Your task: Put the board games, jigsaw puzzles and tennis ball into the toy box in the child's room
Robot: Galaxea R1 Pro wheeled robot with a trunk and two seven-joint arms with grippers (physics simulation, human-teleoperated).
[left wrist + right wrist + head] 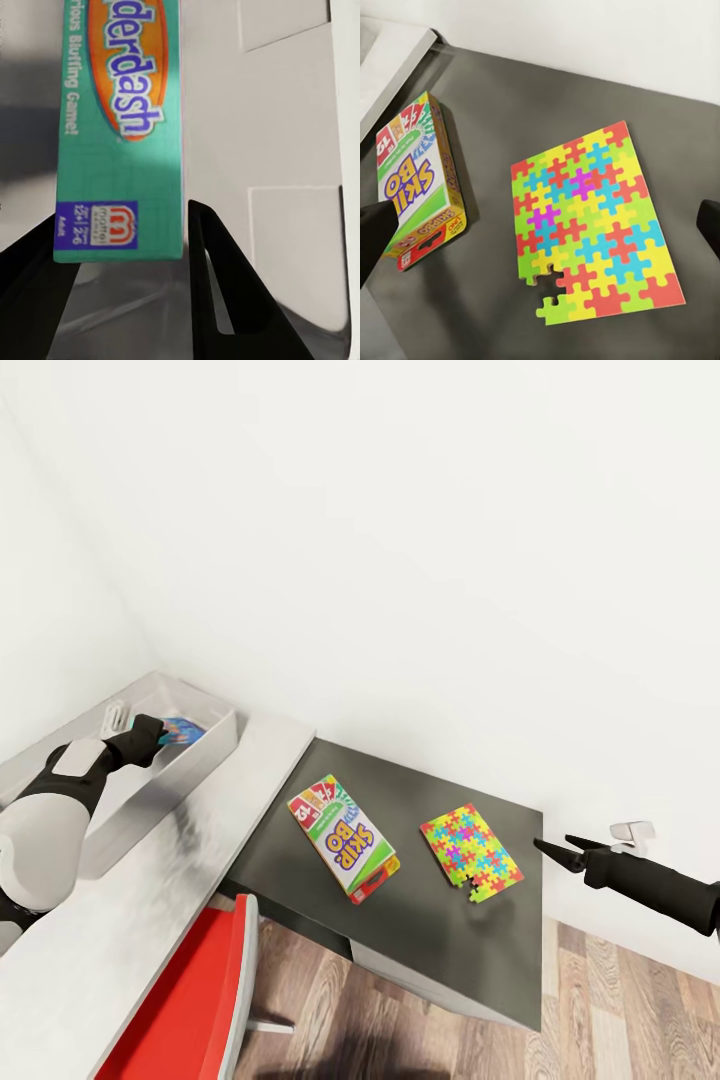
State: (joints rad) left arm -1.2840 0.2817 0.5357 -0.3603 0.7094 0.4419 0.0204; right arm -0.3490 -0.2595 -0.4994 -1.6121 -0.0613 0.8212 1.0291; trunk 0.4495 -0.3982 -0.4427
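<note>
Two items waiting on table [420, 950]: Skip-Bo box [345, 837], puzzle [471, 851]. Left gripper [152, 738] pinching green game [120, 127] inside toy box [190, 765], release pending. Right gripper [552, 849] hovering spread wide, empty.

The long white-red-green cardboard game box [416, 184] reads "SKIP BO"; the teal cardboard game box [120, 127] reads "derdash", "Bluffing Game!", "12+", "2-6", "Adult", with a Mattel logo.

A Skip-Bo board game [345, 837] and a jigsaw puzzle [471, 851] are lying flat, apart, on the dark worktop [420, 930]; a teal game box [120, 127] is being held over the grey toy box [205, 745].
</note>
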